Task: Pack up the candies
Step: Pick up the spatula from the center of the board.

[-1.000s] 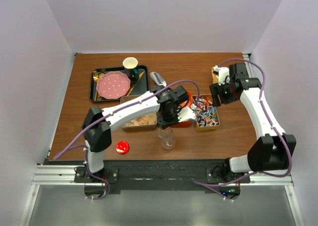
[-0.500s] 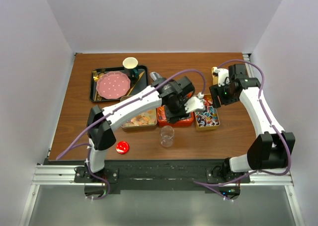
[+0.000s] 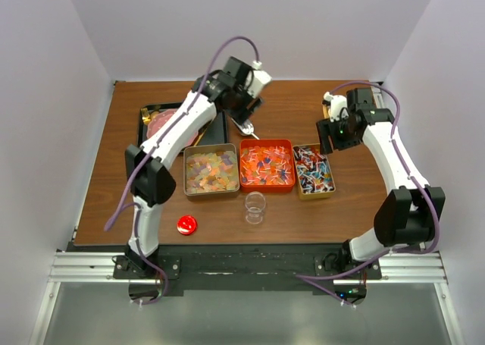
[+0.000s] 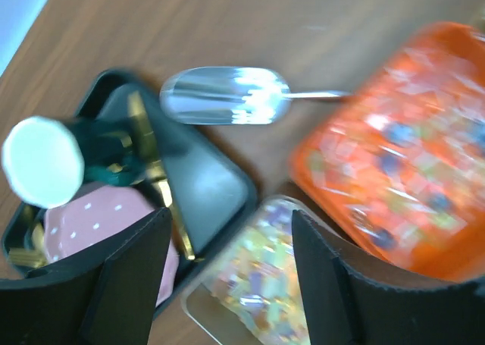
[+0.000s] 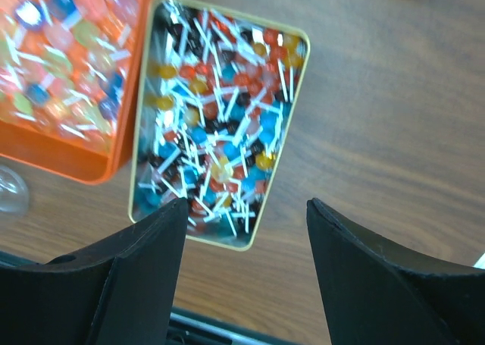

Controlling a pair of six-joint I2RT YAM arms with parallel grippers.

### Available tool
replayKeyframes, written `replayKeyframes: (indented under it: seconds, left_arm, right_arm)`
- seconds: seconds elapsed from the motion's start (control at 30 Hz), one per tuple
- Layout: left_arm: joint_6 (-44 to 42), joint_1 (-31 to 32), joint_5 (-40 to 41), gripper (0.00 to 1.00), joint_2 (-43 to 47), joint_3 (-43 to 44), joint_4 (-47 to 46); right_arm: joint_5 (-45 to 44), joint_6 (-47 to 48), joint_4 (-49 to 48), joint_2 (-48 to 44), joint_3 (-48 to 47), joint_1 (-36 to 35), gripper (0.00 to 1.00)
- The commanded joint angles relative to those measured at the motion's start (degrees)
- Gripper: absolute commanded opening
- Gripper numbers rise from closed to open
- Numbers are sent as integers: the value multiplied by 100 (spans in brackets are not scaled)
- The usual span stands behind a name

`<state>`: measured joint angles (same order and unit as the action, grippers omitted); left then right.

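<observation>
Fingers (image 4: 129,284) on both arms gape above brown table (image 3: 345,208), white walls (image 3: 227,26).

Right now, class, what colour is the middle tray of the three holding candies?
The middle tray is orange, clearest in the top external view.

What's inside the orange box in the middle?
The orange box is full of small lollipops, orange, blue and white. They cover its floor, so whatever lies under the top layer cannot be seen.
</observation>
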<state>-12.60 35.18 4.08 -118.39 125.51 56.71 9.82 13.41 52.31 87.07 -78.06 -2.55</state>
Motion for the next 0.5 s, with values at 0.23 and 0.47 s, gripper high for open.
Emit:
replayKeyframes:
  seconds: [0.23, 0.47]
  left_arm:
    - [785, -899, 147, 52, -975, 676, -1179]
    - [1083, -1241, -529, 50, -984, -115, -2489]
  right_arm:
    - [767, -506, -248, 302, -640, 26, 68]
    - [521, -331, -125, 390, -737, 26, 68]
